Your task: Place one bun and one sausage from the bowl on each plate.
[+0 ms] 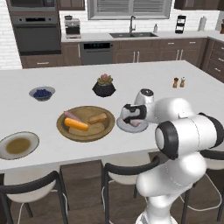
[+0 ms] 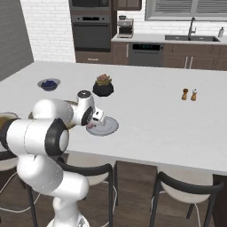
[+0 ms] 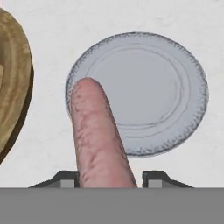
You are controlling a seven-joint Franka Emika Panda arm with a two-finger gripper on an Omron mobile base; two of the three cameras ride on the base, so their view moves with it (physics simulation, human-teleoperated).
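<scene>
My gripper [image 3: 107,179] is shut on a pink sausage [image 3: 98,135], which hangs just over the left part of the grey plate [image 3: 148,87]. From the left base view the gripper [image 1: 135,123] sits above that plate [image 1: 123,128], right of the wooden bowl [image 1: 100,133]. The bowl holds an orange carrot [image 1: 76,125], a bun [image 1: 97,118] and another sausage [image 1: 71,115]. A second plate [image 1: 30,139], tan in the middle, lies at the counter's near left. The right base view shows the gripper [image 2: 94,125] over the grey plate [image 2: 108,126].
A black pot with a plant [image 1: 104,86] stands behind the bowl and a small grey bowl of blue berries [image 1: 42,92] lies further left. Two shakers [image 1: 178,82] stand at the far right. Chair backs [image 1: 127,168] line the counter's near edge.
</scene>
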